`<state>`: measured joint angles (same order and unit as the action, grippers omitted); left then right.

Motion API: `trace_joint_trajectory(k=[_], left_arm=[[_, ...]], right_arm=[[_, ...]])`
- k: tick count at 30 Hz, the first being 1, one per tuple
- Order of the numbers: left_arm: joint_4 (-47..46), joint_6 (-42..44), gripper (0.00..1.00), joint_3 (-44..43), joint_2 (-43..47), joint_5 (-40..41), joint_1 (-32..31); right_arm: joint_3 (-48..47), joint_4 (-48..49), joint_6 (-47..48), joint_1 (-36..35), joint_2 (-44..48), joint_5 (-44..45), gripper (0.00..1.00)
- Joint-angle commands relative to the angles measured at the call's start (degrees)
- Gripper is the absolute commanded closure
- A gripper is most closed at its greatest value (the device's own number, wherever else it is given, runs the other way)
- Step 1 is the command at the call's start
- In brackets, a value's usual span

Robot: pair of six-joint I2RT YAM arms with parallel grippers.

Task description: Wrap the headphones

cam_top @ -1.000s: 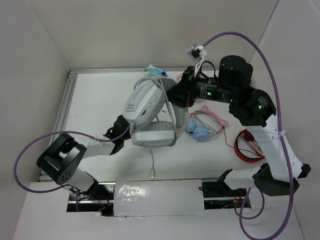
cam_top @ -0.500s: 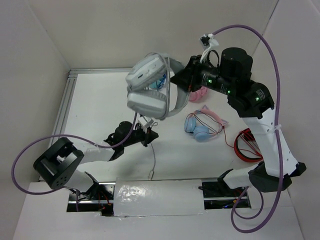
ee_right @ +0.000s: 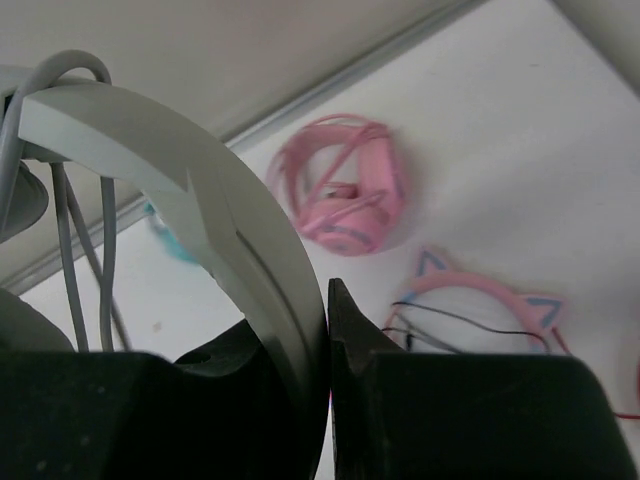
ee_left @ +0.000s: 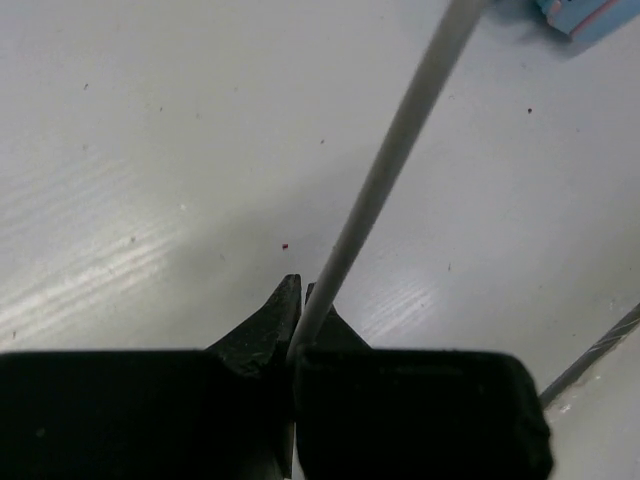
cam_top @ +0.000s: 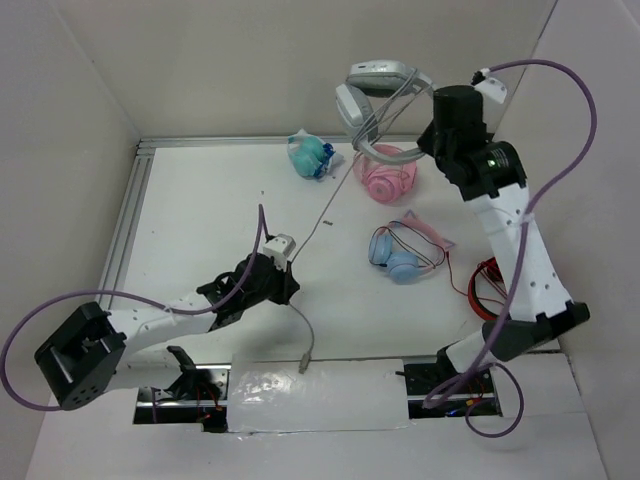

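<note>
The large light-grey headphones hang high above the back of the table. My right gripper is shut on their headband, which is pinched between the black fingers of this gripper. A few turns of grey cable lie round the band at the left of the right wrist view. The long thin cable runs taut down to my left gripper, low over the table's near middle. That gripper is shut on the cable. The plug end trails to the near edge.
An all-pink pair lies under the lifted headphones at the back. A blue-cupped pair with a pink band lies right of centre. A teal object is at the back. A red wire coil lies at the right edge.
The right arm has carried the headphones to the back right, off the table's middle. The left gripper has shut on the cable, which is now pulled taut.
</note>
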<state>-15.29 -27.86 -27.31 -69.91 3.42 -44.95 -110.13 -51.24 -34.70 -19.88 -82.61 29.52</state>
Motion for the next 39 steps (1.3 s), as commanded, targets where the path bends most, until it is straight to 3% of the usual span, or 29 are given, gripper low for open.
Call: trace_joint_trajectory(k=[1, 5, 9, 13, 17, 18, 19, 20, 22, 24, 25, 26, 30, 33, 34, 39], left_arm=[[20.14, -10.26, 1.00, -4.76, 4.76, 14.11, -4.86], [33.46, -14.50, 1.00, -9.42, 10.04, 23.71, -9.27], [40.07, -15.22, 1.00, -15.83, 14.44, 26.64, -12.70], [35.70, -4.01, 1.00, -19.88, 16.73, 28.13, -14.29], [26.47, 10.86, 1.00, -23.39, 16.04, 32.69, -14.12], [18.19, 14.72, 1.00, -23.14, 15.86, 35.49, -14.03], [11.92, 25.11, 1.00, -22.53, 15.68, 35.34, -12.55], [7.77, 30.27, 1.00, -22.26, 15.59, 33.86, -11.49], [4.93, 34.60, 1.00, -23.48, 15.51, 27.04, -6.94], [5.71, 35.67, 1.00, -25.94, 15.16, 22.44, -3.06], [5.10, 37.85, 1.00, -27.26, 14.81, 16.94, 1.83], [5.09, 37.88, 1.00, -27.27, 14.80, 16.88, 1.88], [-1.48, 45.07, 1.00, -26.66, 12.70, 9.69, 9.94], [-1.76, 45.70, 1.00, -27.01, 10.68, -0.58, 15.92], [-1.67, 45.26, 1.00, -27.53, 9.71, -8.26, 18.12], [-1.15, 39.74, 1.00, -27.89, 6.28, -16.50, 23.92]], right_arm=[[-1.58, 2.73, -6.26, 0.63, -4.91, 18.63, 1.00], [-2.89, -0.60, -6.17, 1.07, -11.25, 23.64, 1.00], [-3.52, -3.51, -7.14, -0.85, -16.44, 27.52, 1.00], [-1.07, -1.24, -2.15, -4.89, -19.08, 30.59, 1.00], [9.82, 14.48, 17.09, -10.87, -18.91, 36.13, 1.00], [11.32, 16.85, 19.56, -11.67, -18.91, 36.22, 1.00], [13.51, 18.71, 23.06, -13.15, -18.91, 32.22, 1.00], [14.23, 18.81, 23.62, -13.69, -18.73, 29.22, 1.00], [17.99, 19.68, 28.07, -14.57, -16.89, 17.32, 1.00], [22.74, 24.68, 31.86, -17.11, -12.61, 12.25, 1.00], [29.98, 27.75, 38.76, -20.34, -8.58, 3.09, 1.00], [30.06, 27.78, 38.83, -20.37, -8.53, 3.00, 1.00], [37.87, 27.34, 44.36, -24.50, 0.76, -16.04, 1.00], [39.54, 25.05, 46.99, -27.66, 4.11, -26.86, 1.00], [40.07, 23.92, 48.22, -29.32, 5.51, -30.62, 1.00], [39.55, 24.17, 46.58, -31.54, 9.92, -35.40, 1.00]])
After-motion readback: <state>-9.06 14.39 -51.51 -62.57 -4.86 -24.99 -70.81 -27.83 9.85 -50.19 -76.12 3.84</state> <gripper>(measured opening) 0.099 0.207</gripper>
